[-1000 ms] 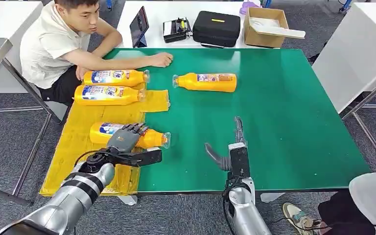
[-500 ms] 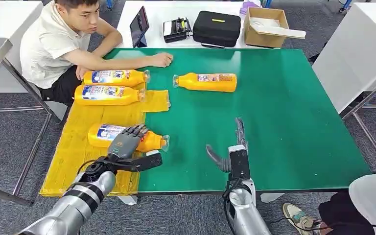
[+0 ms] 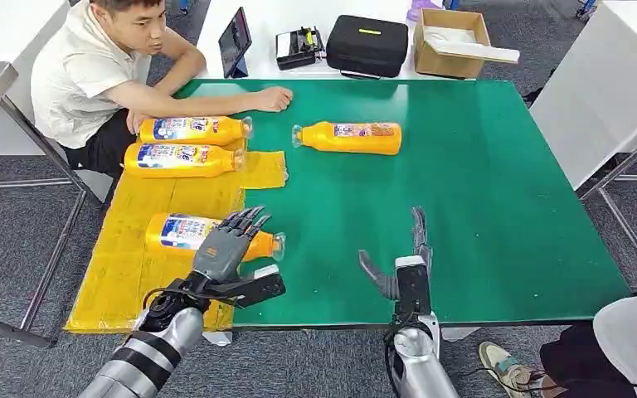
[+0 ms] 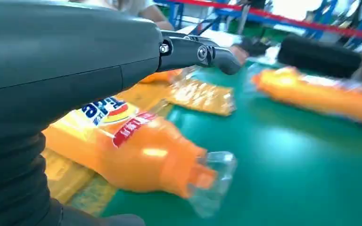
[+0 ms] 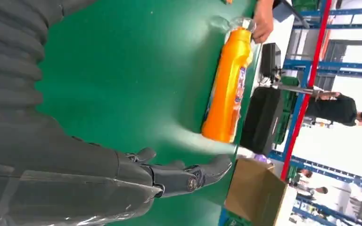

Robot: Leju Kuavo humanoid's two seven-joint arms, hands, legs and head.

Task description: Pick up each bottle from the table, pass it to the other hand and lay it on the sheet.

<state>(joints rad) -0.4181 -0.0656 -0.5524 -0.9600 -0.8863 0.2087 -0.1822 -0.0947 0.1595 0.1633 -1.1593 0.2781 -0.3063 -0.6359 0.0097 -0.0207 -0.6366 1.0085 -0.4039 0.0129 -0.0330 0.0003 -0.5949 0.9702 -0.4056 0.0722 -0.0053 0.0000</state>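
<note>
Your left hand (image 3: 226, 249) is released, fingers spread over the nearest orange plastic bottle (image 3: 184, 231), which lies on its side on the yellow sheet (image 3: 124, 265), its clear cap past the sheet's edge; your right hand (image 3: 406, 261) is released too, over the green bench (image 3: 481, 215); one orange bottle (image 3: 350, 138) lies on bare bench beyond; two more (image 3: 184, 160) lie on the sheet.

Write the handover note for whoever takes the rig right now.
Left hand: open, above the near bottle, holding nothing.
Right hand: open, over bare table.
Done: three bottles lie on the yellow sheet; the near one's cap end hangs over the sheet's edge.
Left: one bottle on the green, far side. Pick it up, pass it across, lay it on the sheet.
</note>
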